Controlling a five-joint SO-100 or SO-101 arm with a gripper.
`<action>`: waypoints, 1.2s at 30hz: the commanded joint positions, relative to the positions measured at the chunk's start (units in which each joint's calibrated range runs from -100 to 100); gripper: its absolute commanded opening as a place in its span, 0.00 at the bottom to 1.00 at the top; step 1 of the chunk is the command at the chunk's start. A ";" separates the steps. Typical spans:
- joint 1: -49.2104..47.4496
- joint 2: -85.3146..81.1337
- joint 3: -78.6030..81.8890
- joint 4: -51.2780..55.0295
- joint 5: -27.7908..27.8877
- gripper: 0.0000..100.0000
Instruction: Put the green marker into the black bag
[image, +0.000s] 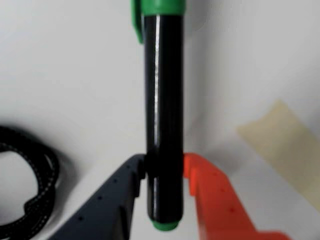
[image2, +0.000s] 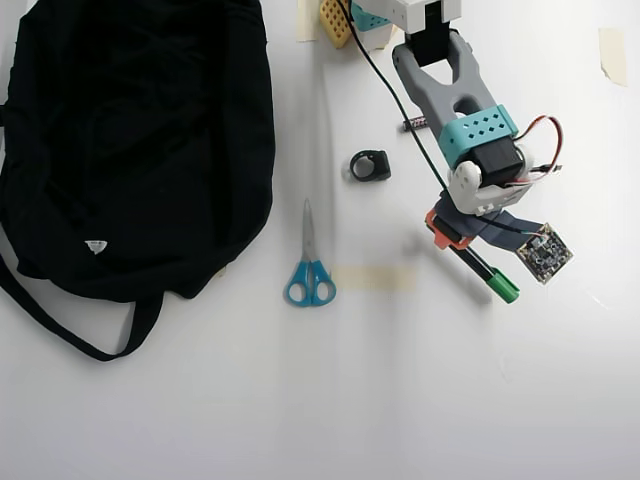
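Overhead view, read from left to right: the black bag (image2: 130, 140) fills the upper left of the frame, a big slump of soft, creased fabric with a small white tag (image2: 96, 246) and a thin strap (image2: 60, 325) looping out below it on the white counter (image2: 300, 400). Just right of it lie scissors (image2: 309, 262) with blue plastic handles and slim steel blades pointing up the frame, then a pale strip of tape (image2: 375, 279), and above that a small black ring-shaped object (image2: 370, 165). Toward the right the arm reaches down from the top edge, and the gripper (image2: 462, 246) has the green marker (image2: 482, 270), which slants toward the lower right, well apart from the bag.

Wrist view shows the hold closely: a dark finger and an orange finger (image: 215, 200) are clamped on the marker's glossy black barrel (image: 163, 100) near its small green end tip (image: 165, 225), with the green cap (image: 160, 7) at the top edge. A coil of black cord (image: 35, 175) sits at the lower left, a tape strip (image: 285, 145) at the right.

The marker looks light, rigid and smooth, so it could slip or pivot in a hold this near one end; a grip closer to mid-barrel would likely steady it. The bag is limp, and its opening cannot be made out.
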 joint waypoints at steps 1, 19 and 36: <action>0.06 -2.05 -5.92 2.29 -0.07 0.02; 1.03 -2.05 -23.89 11.76 -4.47 0.02; 0.58 -2.05 -28.29 11.85 -4.84 0.02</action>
